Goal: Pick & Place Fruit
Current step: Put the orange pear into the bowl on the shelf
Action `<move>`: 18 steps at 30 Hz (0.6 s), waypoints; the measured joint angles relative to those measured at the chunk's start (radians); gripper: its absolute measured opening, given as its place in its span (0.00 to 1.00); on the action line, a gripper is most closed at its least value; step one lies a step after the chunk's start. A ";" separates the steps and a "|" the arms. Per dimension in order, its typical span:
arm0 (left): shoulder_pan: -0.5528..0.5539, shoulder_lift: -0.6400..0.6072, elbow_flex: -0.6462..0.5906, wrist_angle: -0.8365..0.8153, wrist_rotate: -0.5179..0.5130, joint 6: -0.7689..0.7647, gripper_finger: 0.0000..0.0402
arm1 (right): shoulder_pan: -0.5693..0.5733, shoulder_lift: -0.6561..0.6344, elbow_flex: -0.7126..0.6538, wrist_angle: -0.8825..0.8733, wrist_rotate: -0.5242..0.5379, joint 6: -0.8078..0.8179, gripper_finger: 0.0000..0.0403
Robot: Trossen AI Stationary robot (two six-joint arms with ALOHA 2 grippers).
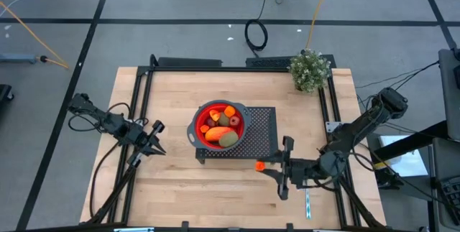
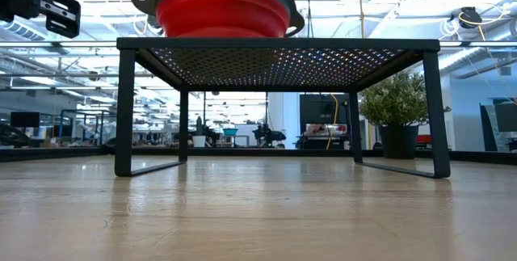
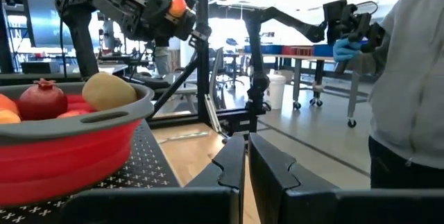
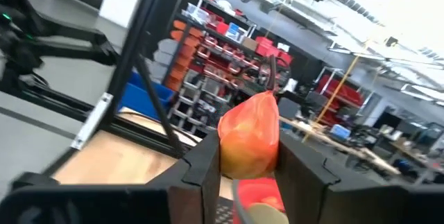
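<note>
Two dark arms work over a pale wooden desk (image 1: 180, 196), which we take first as the biggest thing. Next in size, a black perforated metal stand (image 1: 260, 133) sits at desk centre; a red collapsible bowl w/ grey rim (image 1: 198, 126) rests on its left part. In the bowl we see the toy fruit: a long orange piece (image 1: 215, 134), a dark red round one (image 1: 216, 116), a brownish-green oval (image 1: 228, 138) & small orange bits (image 1: 229, 111).

A bushy green potted plant (image 1: 310, 70) stands at the far right corner of the desk.

Right end effector (image 1: 267, 165) is near the stand's front right corner, clenched on a small orange-red fruit piece (image 4: 250, 137); from the right wrist we see it pinched between both fingers, up off the desk.

Left end effector (image 1: 159, 151) hangs at the left of the stand, well apart from the bowl, fingers pressed together w/ nothing between them.

A slim silver utensil (image 1: 307, 205) lies on the desk near the front edge, just beside the right arm.
</note>
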 joint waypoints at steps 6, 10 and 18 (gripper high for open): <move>0.000 0.000 0.000 0.001 0.066 0.029 0.05 | -0.046 0.000 0.000 -0.004 -0.004 -0.051 0.27; 0.000 0.000 0.000 0.011 0.067 0.043 0.05 | -0.065 0.000 0.000 -0.003 -0.004 -0.051 0.26; 0.000 0.000 0.000 0.000 0.039 0.059 0.05 | -0.094 -0.001 0.000 0.008 -0.005 -0.049 0.27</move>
